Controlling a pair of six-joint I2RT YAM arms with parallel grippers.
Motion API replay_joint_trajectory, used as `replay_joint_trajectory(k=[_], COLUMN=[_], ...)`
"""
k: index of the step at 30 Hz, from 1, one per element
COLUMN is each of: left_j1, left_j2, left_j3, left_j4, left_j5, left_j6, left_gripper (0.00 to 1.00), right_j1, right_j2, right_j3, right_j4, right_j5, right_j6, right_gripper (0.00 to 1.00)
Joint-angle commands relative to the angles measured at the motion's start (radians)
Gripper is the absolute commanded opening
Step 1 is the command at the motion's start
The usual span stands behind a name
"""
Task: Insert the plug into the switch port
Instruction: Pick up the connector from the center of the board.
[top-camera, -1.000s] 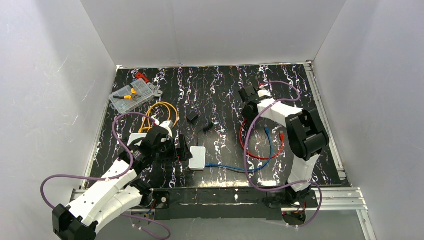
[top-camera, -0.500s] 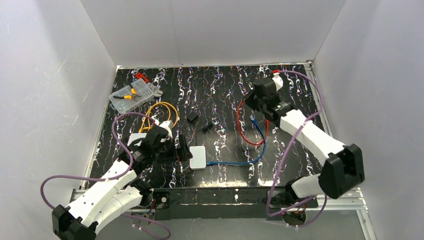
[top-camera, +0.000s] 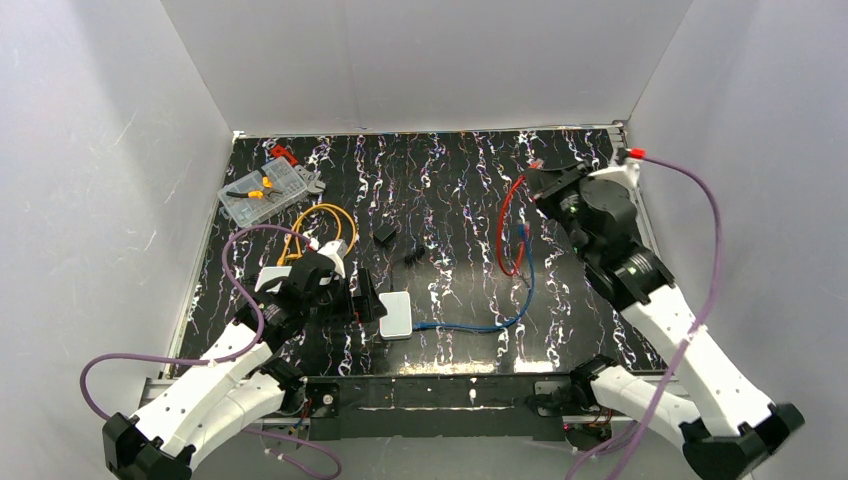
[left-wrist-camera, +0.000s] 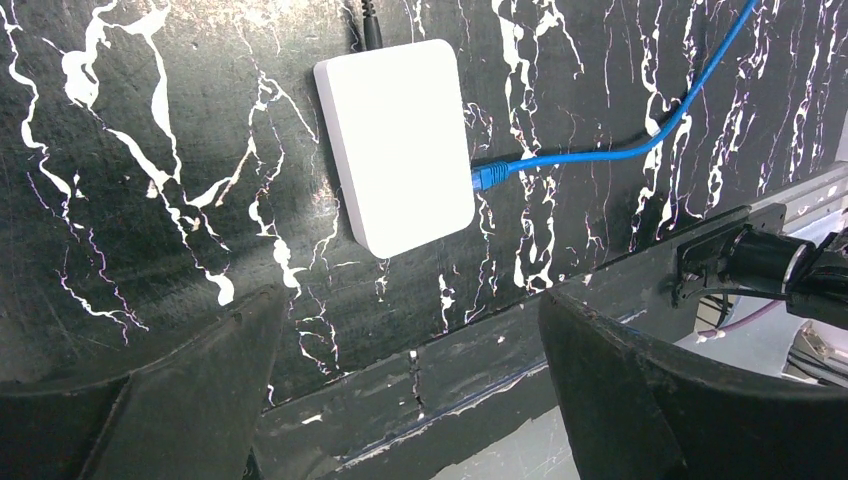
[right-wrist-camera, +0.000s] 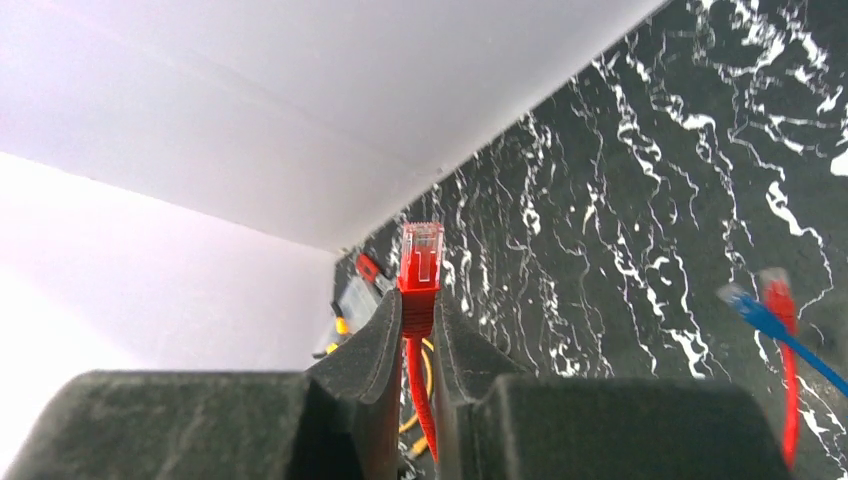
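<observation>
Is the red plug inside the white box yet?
No, the right gripper holds the red plug, and only a blue and a black cable go into the box.

Back wall (top-camera: 420, 60): plain white panel, meeting the table along a thin pale strip.
Left wall (top-camera: 90, 200): white panel, faint scuff marks.
Right wall (top-camera: 760, 180): white panel, unmarked.
Table (top-camera: 450, 170): black top with white marble-like veining and faint purple flecks, enclosed on three sides.
Left rail (top-camera: 205, 240): metal, running along the table's left edge.
Light: even and diffuse; walls brightly lit, slight shading in the rear corners.
</observation>
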Motion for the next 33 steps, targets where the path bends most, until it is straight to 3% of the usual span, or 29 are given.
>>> replay_joint_trajectory(k=[1, 9, 18, 22, 25, 28, 33], left_j1=[-0.001, -0.001, -0.001, -0.001, 0.0, -0.001, -0.001], left_j2=[-0.013, 0.01, 0.008, 0.013, 0.027, 0.034, 0.023], left_j3=[-0.008, -0.013, -0.011, -0.013, -0.013, -0.012, -0.011], left_j4=[-0.004, 0.01, 0.005, 0.011, 0.016, 0.015, 0.01], left_j5=[0.01, 0.029, 0.04, 0.03, 0.033, 0.035, 0.034], left_j6=[0.015, 0.016, 0.02, 0.02, 0.021, 0.023, 0.022], left_gripper=[0.98, 0.98, 0.98, 0.98, 0.98, 0.98, 0.98], right_j1=[0.005, 0.005, 0.005, 0.005, 0.004, 0.003, 0.005], right_j2=[-0.083, -0.037, -0.068, -0.096, -0.001, 0.081, -0.054], right_j3=[-0.025, -0.142, 0.005, -0.084, -0.144, -0.098, 0.033], right_j4=[0.045, 0.025, 0.048, 0.116, 0.116, 0.088, 0.151], right_j5=[0.103, 0.04, -0.023, 0.027, -0.056, -0.134, -0.12], right_j6=[-0.004, 0.087, -0.041, -0.034, 0.037, 0.048, -0.085], right_gripper=[0.01, 0.01, 0.01, 0.01, 0.01, 0.01, 0.01])
